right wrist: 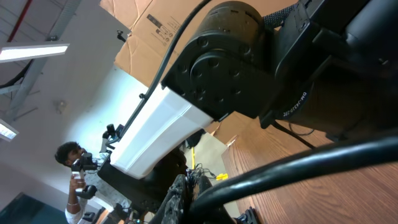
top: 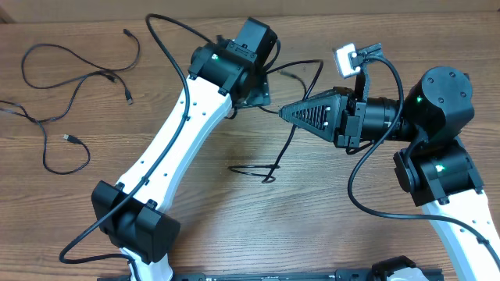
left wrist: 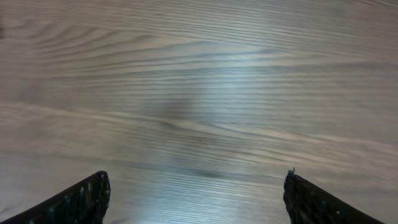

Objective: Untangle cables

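Observation:
My right gripper (top: 283, 111) points left above the table's middle and is shut on a thin black cable (top: 286, 144). The cable hangs from the tip down to a small loop on the wood (top: 258, 170), and another strand (top: 301, 66) runs up and left past the left wrist. In the right wrist view the fingers (right wrist: 186, 193) pinch a single black cable. My left gripper (top: 251, 92) points down just left of the right tip. Its fingers (left wrist: 196, 180) are wide open over bare wood with no cable in that view.
Separate thin black cables lie loose at the far left (top: 78, 86) and lower left (top: 58, 152), with small plug ends. The left arm (right wrist: 230, 56) fills much of the right wrist view. The held cable, looking thick up close (right wrist: 298, 165), crosses it.

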Robot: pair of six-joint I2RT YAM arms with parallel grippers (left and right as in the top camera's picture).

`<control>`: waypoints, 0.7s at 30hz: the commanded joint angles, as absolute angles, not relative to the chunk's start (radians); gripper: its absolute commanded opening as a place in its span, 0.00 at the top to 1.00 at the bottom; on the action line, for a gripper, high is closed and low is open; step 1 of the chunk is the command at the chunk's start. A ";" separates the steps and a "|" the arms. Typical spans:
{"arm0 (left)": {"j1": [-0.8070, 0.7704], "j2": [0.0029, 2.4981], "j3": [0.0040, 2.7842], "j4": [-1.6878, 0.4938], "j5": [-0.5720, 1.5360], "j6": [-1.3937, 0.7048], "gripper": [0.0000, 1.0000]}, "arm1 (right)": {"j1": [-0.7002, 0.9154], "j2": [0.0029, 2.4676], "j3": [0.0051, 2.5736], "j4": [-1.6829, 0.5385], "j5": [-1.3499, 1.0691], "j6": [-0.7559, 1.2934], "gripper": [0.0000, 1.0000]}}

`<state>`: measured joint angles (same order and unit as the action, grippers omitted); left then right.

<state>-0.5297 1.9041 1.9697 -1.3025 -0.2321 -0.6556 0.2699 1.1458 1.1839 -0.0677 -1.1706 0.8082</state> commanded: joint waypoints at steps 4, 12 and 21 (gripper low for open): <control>-0.473 1.910 1.968 -1.393 -0.426 -0.802 0.12 | 0.272 1.147 1.206 -0.062 -1.169 0.776 0.96; -0.371 1.909 1.968 -1.526 -0.424 -0.845 0.17 | 0.272 1.158 1.205 -0.196 -1.027 0.680 0.96; -0.361 1.909 1.968 -1.612 -0.470 -0.855 0.23 | 0.272 1.224 1.205 -0.531 -0.627 0.589 0.96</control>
